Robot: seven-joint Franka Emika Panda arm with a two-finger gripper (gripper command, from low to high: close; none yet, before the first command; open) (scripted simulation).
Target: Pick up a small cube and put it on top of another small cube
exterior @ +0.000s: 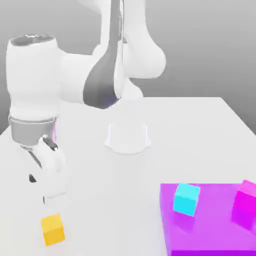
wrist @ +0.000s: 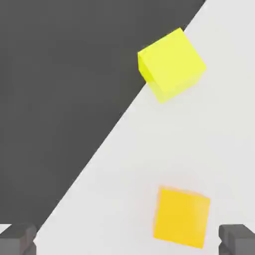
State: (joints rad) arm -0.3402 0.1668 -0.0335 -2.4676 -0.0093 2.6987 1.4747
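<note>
Exterior view. White tabletop (exterior: 200,130), one. White Franka arm with grey joint band, one; its gripper (exterior: 42,192) hangs over the near corner on the exterior view's left, fingers down. Small plain yellow-orange cube (exterior: 52,229), one, resting on the tabletop just below and slightly toward the exterior view's right of the gripper, not touched. Flat magenta-purple slab (exterior: 210,235), one, well apart on the exterior view's right, bearing one cyan cube (exterior: 186,198) and one magenta cube (exterior: 246,202). Low white round base (exterior: 127,138), one, mid-table. Nothing lies between gripper and yellow-orange cube.

Hand view. Dark grey fingertips (wrist: 18,240), two, spread wide at opposite corners, nothing between them gripped. Yellow-orange cube (wrist: 181,216) sits between them, nearer one fingertip. Brighter yellow cube (wrist: 172,63), one, at the table's edge against the dark floor (wrist: 55,99).
</note>
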